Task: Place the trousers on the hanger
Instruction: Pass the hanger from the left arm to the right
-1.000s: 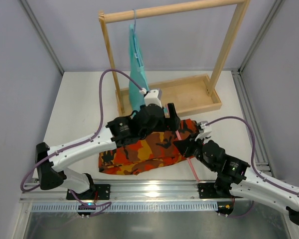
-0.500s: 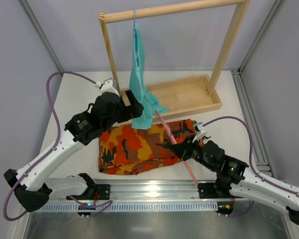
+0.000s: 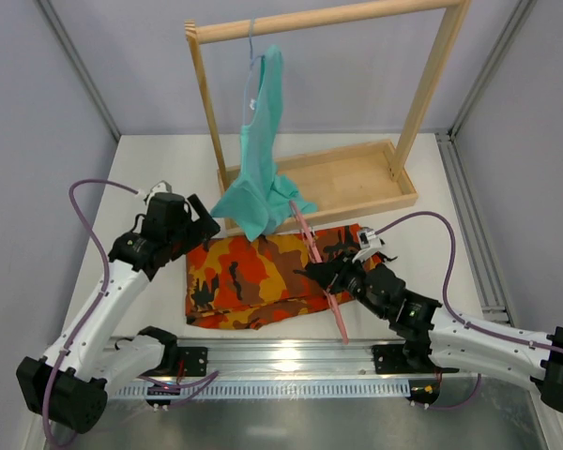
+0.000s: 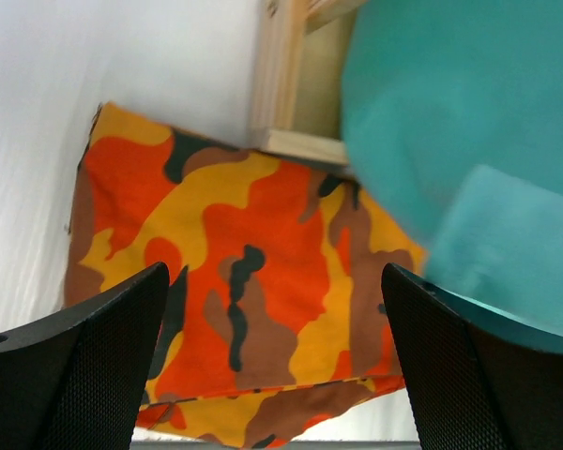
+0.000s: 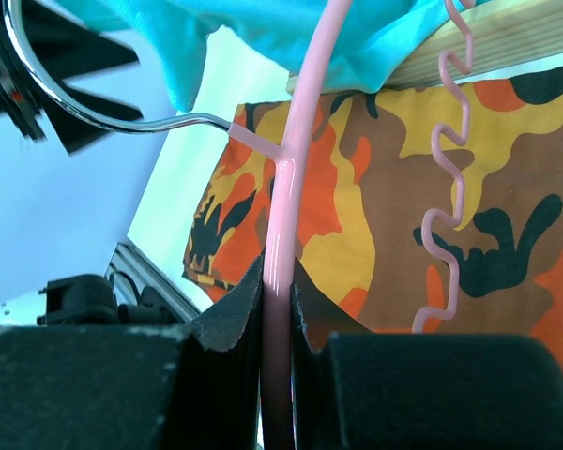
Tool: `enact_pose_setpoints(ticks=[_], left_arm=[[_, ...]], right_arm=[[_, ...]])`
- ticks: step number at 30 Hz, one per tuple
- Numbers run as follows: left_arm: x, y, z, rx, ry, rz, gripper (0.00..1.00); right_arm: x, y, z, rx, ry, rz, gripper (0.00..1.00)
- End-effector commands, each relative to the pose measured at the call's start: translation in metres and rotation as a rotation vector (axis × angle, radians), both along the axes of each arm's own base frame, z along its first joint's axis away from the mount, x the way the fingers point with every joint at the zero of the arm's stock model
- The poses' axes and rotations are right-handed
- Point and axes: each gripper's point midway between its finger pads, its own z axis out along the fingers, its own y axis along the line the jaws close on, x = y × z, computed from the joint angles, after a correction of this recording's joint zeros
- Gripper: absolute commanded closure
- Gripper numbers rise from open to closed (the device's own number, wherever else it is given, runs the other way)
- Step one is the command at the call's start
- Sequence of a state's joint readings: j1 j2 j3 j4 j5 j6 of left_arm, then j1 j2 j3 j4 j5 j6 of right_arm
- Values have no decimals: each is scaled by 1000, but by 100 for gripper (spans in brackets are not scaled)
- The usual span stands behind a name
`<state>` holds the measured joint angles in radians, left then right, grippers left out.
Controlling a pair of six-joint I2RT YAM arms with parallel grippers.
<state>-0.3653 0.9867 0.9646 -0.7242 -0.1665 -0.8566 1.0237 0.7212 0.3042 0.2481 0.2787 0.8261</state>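
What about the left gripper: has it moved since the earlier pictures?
Yes. The left gripper has swung left, from right of the rack's left post, above the trousers, to left of that post.

surface: white table (image 3: 150, 173) | on it: trousers (image 3: 253, 277) folded flat | wooden rack base (image 3: 357, 178) behind

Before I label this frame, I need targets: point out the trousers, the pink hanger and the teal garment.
trousers (image 3: 249, 277), top view, middle of the folded cloth
pink hanger (image 5: 280, 216), right wrist view, curved arm below the hook
teal garment (image 3: 261, 141), top view, hanging body
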Motion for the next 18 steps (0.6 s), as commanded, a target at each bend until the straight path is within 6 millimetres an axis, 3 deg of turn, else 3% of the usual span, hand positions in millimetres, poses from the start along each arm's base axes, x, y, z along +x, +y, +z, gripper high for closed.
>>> enact_pose_setpoints(ticks=[1,6,12,18], left_arm=[[-3,2,-9,-40,-4,-19,6],[-13,22,-30,-23,29,68,8],[-25,36,-64,-7,42,144,9],[-35,50,-90,20,56,225,13]], right_arm=[[18,0,49,197,-73,-96,96],[26,-2,55,283,-70,-151,96],[34,9,48,321,-46,-162,96],[30,3,15,352,7,-173,96]])
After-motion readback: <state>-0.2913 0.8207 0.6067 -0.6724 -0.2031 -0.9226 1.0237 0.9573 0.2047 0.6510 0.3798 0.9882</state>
